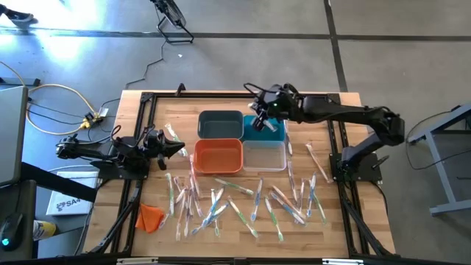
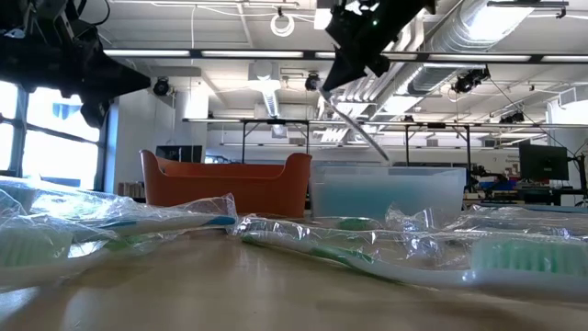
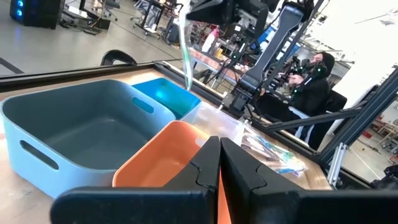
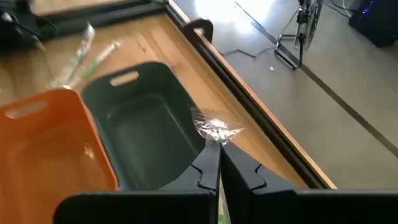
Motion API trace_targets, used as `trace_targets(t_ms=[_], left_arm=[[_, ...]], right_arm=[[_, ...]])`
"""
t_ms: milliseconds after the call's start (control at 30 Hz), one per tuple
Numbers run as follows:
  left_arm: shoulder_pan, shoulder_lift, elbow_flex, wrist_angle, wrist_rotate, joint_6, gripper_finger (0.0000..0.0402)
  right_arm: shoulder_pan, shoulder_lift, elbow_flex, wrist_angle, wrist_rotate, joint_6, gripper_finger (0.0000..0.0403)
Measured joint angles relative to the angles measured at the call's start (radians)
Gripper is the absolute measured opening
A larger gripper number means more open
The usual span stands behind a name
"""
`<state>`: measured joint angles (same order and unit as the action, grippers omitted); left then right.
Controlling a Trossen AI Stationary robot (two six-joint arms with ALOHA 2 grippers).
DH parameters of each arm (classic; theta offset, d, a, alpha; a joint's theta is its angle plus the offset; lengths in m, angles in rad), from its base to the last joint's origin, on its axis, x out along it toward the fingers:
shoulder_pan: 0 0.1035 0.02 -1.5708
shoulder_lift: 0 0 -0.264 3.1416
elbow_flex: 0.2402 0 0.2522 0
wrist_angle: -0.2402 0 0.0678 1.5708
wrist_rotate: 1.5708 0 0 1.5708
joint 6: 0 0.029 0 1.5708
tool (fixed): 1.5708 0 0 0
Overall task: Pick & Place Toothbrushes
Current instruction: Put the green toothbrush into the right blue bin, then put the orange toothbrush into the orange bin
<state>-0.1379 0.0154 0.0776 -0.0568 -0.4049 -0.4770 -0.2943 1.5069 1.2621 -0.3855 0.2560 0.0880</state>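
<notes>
Right gripper [image 1: 259, 110] pinches wrapped toothbrush [image 3: 186, 53] over teal bin [image 1: 266, 129]; slick wrapper may slip, miss bin. Left gripper [image 1: 179, 151] closed, empty.

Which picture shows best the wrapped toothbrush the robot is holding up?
The left wrist view: the clear-wrapped toothbrush hangs full-length from the right gripper above the teal plastic bin. Low view shows it as a thin slanted stick; right wrist view only its crinkled wrapper end; high view shows it small.

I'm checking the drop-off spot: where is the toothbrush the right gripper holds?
In the high view the right gripper is shut on a wrapped toothbrush that hangs above the teal bin, right of the dark grey bin at the table's far side.
</notes>
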Motion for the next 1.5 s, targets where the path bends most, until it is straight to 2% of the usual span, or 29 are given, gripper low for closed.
trace_targets(t_ms=[633, 900, 1167, 1300, 1500], left_arm=[[0.000, 0.000, 0.000, 0.001, 0.000, 0.000, 0.0009], [0.000, 0.000, 0.000, -0.003, 0.000, 0.000, 0.0009], [0.000, 0.000, 0.000, -0.004, 0.000, 0.000, 0.0009], [0.000, 0.000, 0.000, -0.004, 0.000, 0.000, 0.0009], [0.000, 0.000, 0.000, -0.004, 0.000, 0.000, 0.0009]], right_arm=[[-0.002, 0.183, 0.000, -0.005, -0.001, -0.010, 0.0003], [-0.019, 0.187, -0.001, -0.032, -0.052, -0.003, 0.0003], [-0.022, 0.187, -0.001, -0.031, -0.050, -0.004, 0.0004], [-0.022, 0.187, -0.001, -0.035, -0.049, -0.003, 0.0026], [-0.022, 0.187, -0.001, -0.045, -0.028, -0.004, 0.0086]])
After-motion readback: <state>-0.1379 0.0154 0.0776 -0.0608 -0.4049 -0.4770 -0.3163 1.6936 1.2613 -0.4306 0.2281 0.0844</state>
